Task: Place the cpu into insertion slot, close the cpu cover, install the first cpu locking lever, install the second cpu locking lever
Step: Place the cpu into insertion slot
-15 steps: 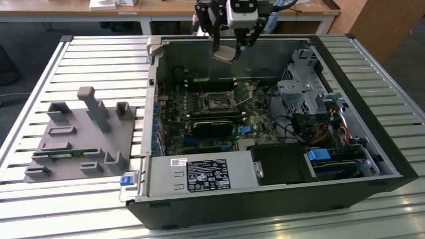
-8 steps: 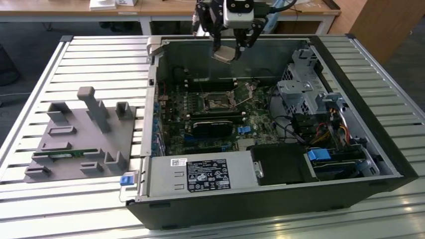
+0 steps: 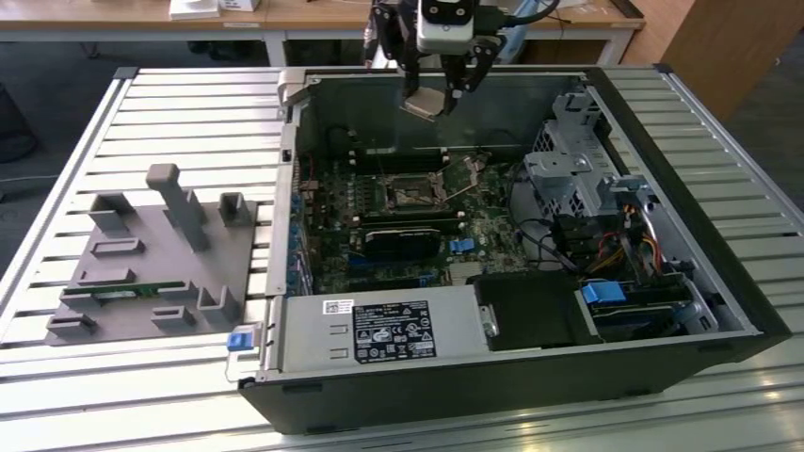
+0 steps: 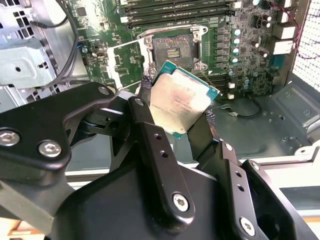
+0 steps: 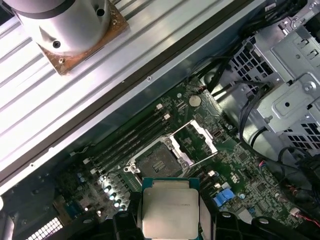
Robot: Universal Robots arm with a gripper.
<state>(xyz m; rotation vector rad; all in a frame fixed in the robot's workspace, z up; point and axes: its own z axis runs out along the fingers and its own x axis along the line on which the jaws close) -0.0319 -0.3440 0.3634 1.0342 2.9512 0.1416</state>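
Gripper [image 3: 430, 98] is closed on the cpu [image 3: 427, 102], pinching it by two opposite edges. It hangs high over the far end of the open computer case [image 3: 503, 386], well clear of the motherboard [image 3: 333, 256]. In the second wrist view the chip [image 4: 182, 99] sits between the two black fingers [image 4: 150, 132], silvery top facing the camera, tilted, green edge showing along one side. The jaws are only as far apart as the chip is wide, with pads touching both sides. The insertion slot [image 3: 409, 193] is below and well apart from the chip, nothing in it, dark centre exposed in both wrist views [image 4: 172, 50] [image 5: 156, 163]. The cpu cover [image 5: 196, 139] is swung open and lies just beside the slot on the hinge side, its window frame showing the board underneath. In the first wrist view the held chip [image 5: 170, 207] lines up near the slot but not over it. A grey fixture [image 3: 164, 254] sits on the slatted table [image 3: 75, 132] at the exterior view's left, apart from the case. A drive cage [image 3: 566, 174] is on the exterior view's right, inside the case.
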